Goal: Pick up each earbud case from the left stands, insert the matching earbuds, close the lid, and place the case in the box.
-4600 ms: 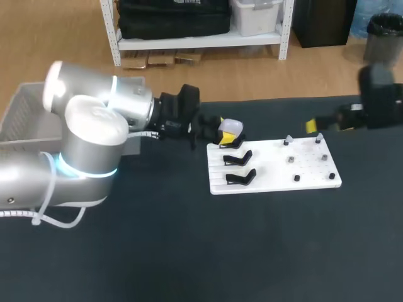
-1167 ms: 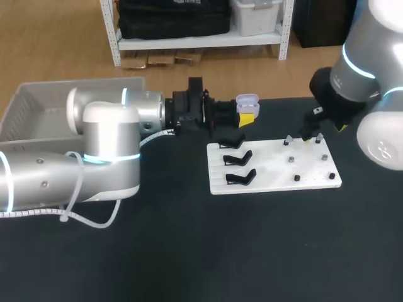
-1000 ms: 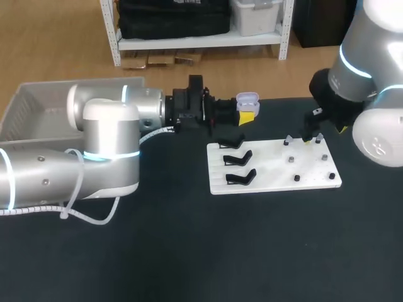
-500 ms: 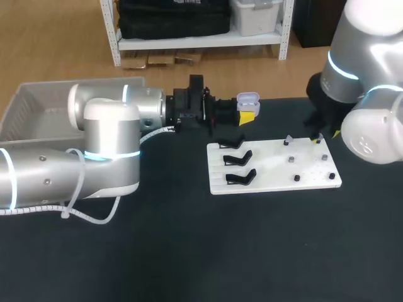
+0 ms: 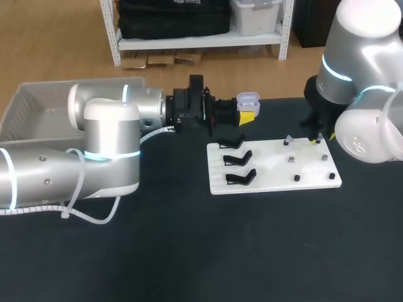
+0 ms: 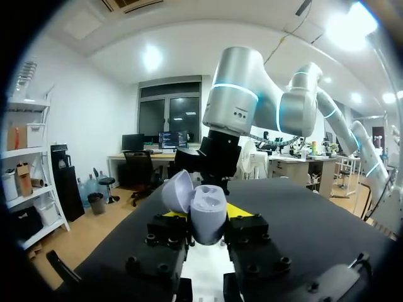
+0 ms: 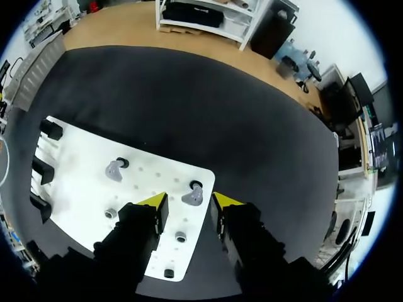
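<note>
Right arm (image 5: pixel 359 75) shifted inward at upper right, right claw (image 7: pixel 189 201) apart over earbud (image 7: pixel 192 197); left claw (image 5: pixel 247 116) clamped on open case (image 5: pixel 248 99), top centre.

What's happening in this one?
The left arm holds an earbud case, lid open, in its jaws above the table, beyond the white board. The right arm has its open jaws over one earbud on the board, not gripping it yet. A second earbud sits on a peg nearby.
</note>
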`<state>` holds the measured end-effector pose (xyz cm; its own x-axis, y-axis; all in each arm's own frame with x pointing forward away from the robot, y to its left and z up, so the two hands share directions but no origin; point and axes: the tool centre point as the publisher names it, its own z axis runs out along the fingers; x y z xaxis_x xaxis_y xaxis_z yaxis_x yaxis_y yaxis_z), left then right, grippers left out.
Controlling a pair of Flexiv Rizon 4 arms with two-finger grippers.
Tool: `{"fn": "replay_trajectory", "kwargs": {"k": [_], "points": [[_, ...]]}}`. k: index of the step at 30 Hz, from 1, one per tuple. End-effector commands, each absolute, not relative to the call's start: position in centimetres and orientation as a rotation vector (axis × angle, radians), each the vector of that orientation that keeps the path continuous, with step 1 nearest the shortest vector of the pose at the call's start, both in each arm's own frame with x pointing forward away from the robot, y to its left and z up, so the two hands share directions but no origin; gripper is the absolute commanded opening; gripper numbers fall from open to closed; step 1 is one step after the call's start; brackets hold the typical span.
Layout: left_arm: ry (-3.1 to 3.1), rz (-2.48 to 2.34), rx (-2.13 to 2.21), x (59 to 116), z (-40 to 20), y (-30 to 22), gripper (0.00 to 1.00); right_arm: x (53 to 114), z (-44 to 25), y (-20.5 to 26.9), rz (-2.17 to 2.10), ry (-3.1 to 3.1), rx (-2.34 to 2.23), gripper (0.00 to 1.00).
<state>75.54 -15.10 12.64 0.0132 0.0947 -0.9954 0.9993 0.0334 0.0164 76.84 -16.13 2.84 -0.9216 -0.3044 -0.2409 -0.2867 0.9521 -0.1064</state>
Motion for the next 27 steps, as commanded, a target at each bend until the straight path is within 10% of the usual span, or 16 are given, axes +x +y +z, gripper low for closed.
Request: {"fn": "replay_trajectory", "kwargs": {"k": [1, 27], "points": [[1.284, -1.13, 1.264, 75.74, 12.65, -15.14, 0.0, 77.06, 2.8, -15.73, -0.107, 2.856, -0.422, 0.38], [1.284, -1.13, 1.264, 75.74, 12.65, -15.14, 0.0, 76.87, 2.53, -16.3, -0.133, 2.889, -0.344, 0.36]]}}
